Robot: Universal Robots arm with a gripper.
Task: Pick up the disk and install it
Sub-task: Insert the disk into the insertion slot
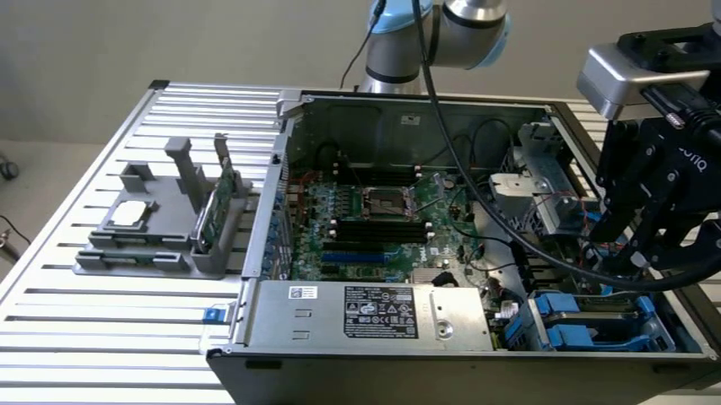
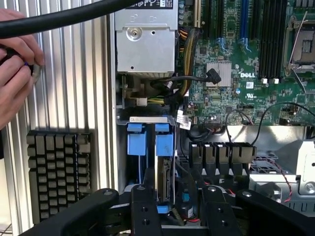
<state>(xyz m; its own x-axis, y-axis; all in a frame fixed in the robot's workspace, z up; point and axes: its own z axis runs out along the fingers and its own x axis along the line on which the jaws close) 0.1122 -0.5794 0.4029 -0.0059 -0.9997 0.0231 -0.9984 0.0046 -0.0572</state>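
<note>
The disk (image 2: 166, 179) stands on edge in the drive bay at the case's front corner. It shows as a thin metal slab with a blue carrier tab (image 2: 164, 144) at its end. A second blue tab (image 2: 136, 142) sits in the slot beside it. In the exterior view the blue carriers (image 1: 580, 329) lie in the bay at the exterior view's right. My black gripper (image 1: 636, 253) hangs just above that bay. Its fingers (image 2: 143, 209) stand apart on either side of the disk's end, open, and I see no contact with it.
The open computer case (image 1: 270, 202) lies on a slatted metal table (image 1: 90, 337), with the silver power supply (image 1: 372, 312) at its front. A grey fixture (image 1: 158, 236) holds a small chip and a green card. A person's hand (image 2: 15, 64) and a keyboard (image 2: 59, 169) are beside the case.
</note>
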